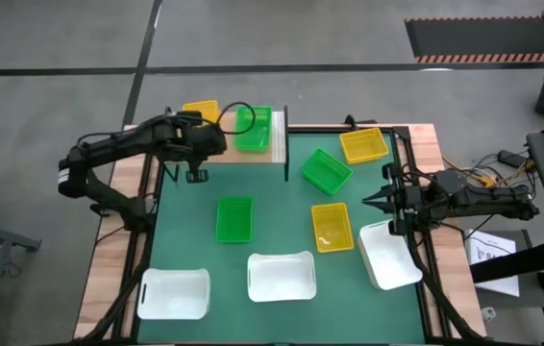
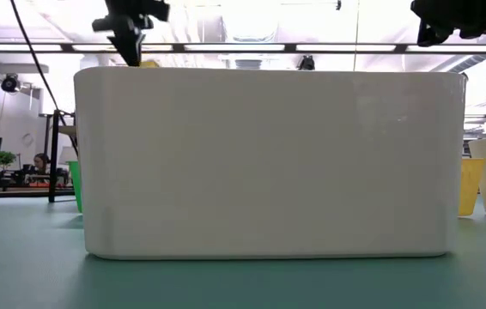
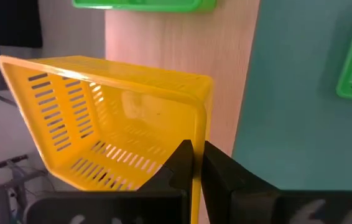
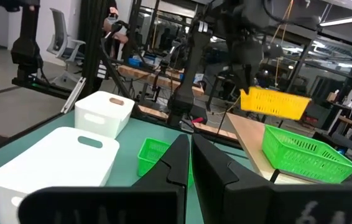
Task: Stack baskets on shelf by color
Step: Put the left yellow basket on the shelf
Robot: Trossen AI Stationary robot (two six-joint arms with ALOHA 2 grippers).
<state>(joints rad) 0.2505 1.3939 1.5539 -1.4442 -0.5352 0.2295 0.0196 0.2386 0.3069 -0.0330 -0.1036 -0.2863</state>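
Tilting yellow basket [image 3: 120, 124], left gripper [image 3: 196, 163] pinching rim

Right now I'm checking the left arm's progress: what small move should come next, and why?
Probably lower the yellow basket onto the bare end of the shelf, beside the green basket. The left claw is shut on its rim and holds it above the wood. The right claw waits, shut and empty.
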